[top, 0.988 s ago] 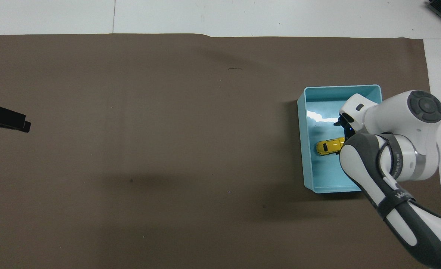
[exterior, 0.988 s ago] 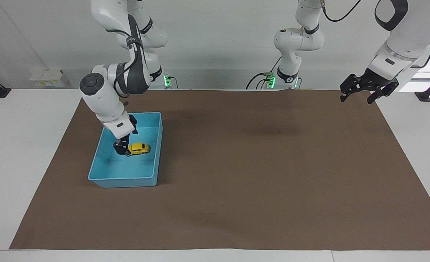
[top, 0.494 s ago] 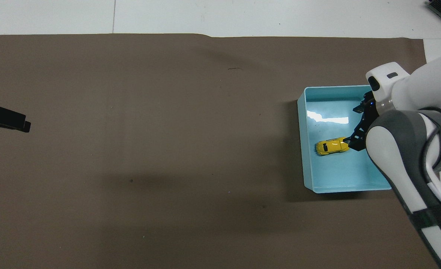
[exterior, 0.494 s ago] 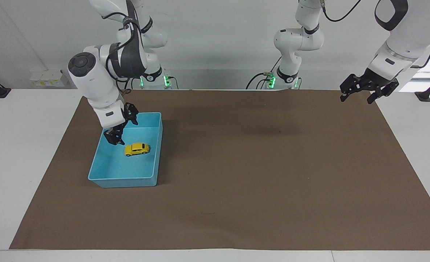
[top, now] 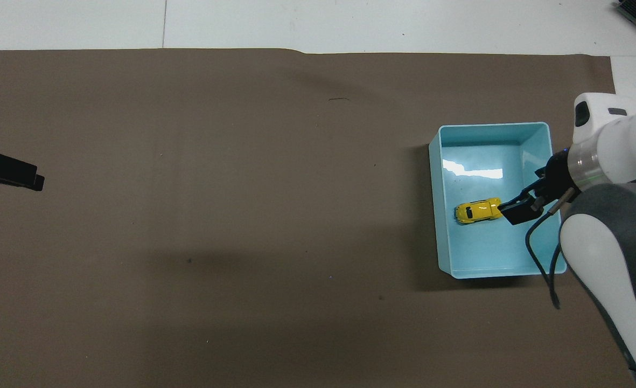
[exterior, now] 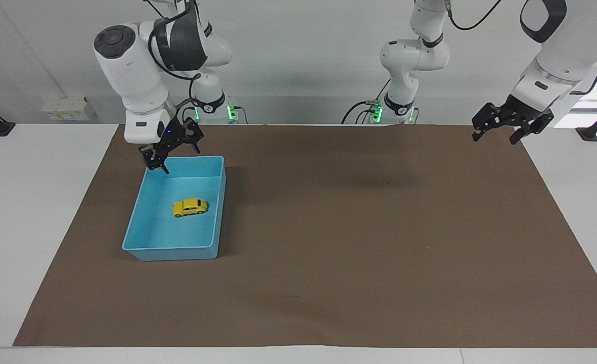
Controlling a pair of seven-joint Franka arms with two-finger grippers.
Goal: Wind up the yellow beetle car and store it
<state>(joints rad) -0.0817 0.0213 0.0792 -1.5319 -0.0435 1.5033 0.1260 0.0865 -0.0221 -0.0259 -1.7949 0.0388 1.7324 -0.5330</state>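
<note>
The yellow beetle car sits on its wheels on the floor of the light-blue bin, roughly in the middle of the bin and touching none of its walls. It is a small, bright yellow toy with a rounded, humped body, dark windows and small black wheels; in the overhead view a dark window patch shows on its roof line and its long axis lies across the bin's width. It is far smaller than the bin that holds it.

The bin is a rectangular open tub with a glossy floor that carries a white glare patch, and it stands on the brown mat toward the right arm's end of the table.

The right gripper hangs in the air over the middle of the bin, its fingers spread apart and holding nothing; it is clear of the car. A thin dark cable loops down from its wrist.

The left gripper waits raised over the mat toward the left arm's end of the table, fingers likewise spread and empty
</note>
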